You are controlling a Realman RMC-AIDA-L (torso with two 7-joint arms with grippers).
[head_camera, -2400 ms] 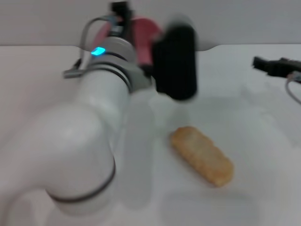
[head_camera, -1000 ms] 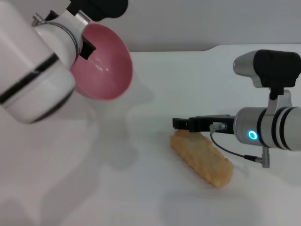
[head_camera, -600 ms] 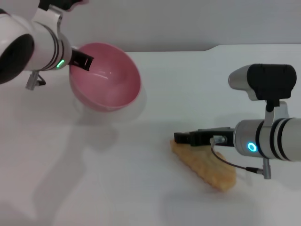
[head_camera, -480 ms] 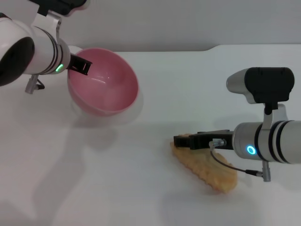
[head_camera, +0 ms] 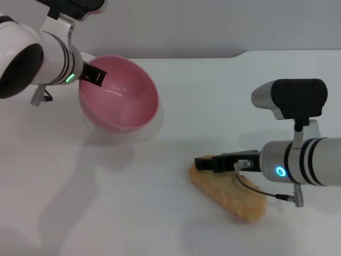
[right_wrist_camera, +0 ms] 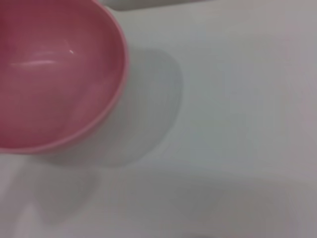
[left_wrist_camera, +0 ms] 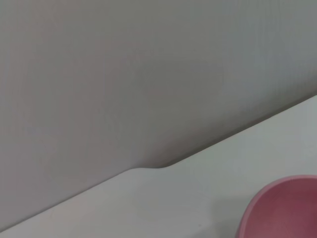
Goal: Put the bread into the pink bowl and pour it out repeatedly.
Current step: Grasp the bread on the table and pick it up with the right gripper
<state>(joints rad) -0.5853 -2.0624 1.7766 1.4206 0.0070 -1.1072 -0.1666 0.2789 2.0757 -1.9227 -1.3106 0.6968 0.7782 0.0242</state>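
Bread (head_camera: pixel 228 193) is lying on the table (head_camera: pixel 213 96), nearest the camera. The right gripper (head_camera: pixel 205 163) is sitting at its far end, touching or just over it; whether closed on it cannot be told. Well beyond, the left gripper (head_camera: pixel 95 75) is pinching the rim of the bowl (head_camera: pixel 120 100), tilted, mouth toward the bread. Risk: an end-grip could let the loaf swing or slip free.

White table (head_camera: pixel 224 90) w/ notched back edge, plain grey wall (left_wrist_camera: pixel 124 74) behind.
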